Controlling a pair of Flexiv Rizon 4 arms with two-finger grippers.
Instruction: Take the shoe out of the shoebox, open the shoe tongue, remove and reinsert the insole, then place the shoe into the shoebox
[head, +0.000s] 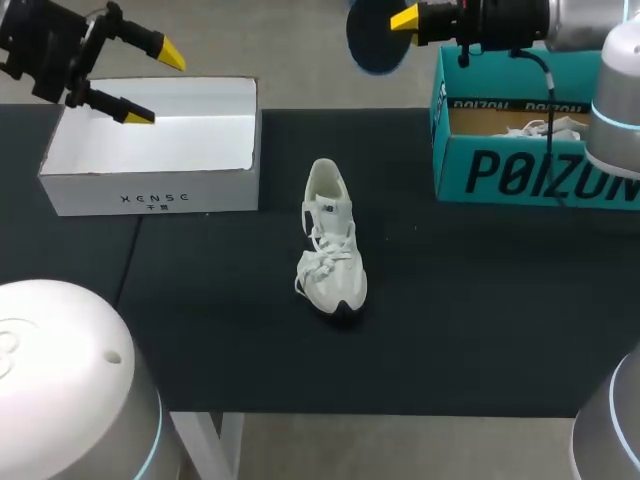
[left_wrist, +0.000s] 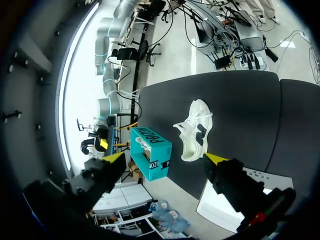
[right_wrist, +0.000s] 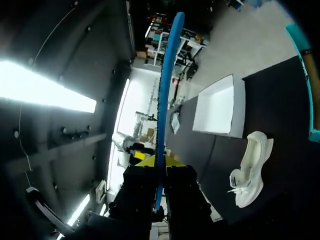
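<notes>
Our right gripper (right_wrist: 159, 161) pinched the blue insole (right_wrist: 167, 75) beyond the shoe (head: 330, 245) (upright, laced); our left gripper (head: 152, 86) hung spread at the shoe's left. Edge-held, the insole could buckle on reinsertion.

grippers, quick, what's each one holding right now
Left gripper: open, holding nothing.
Right gripper: shut on the blue insole.
</notes>
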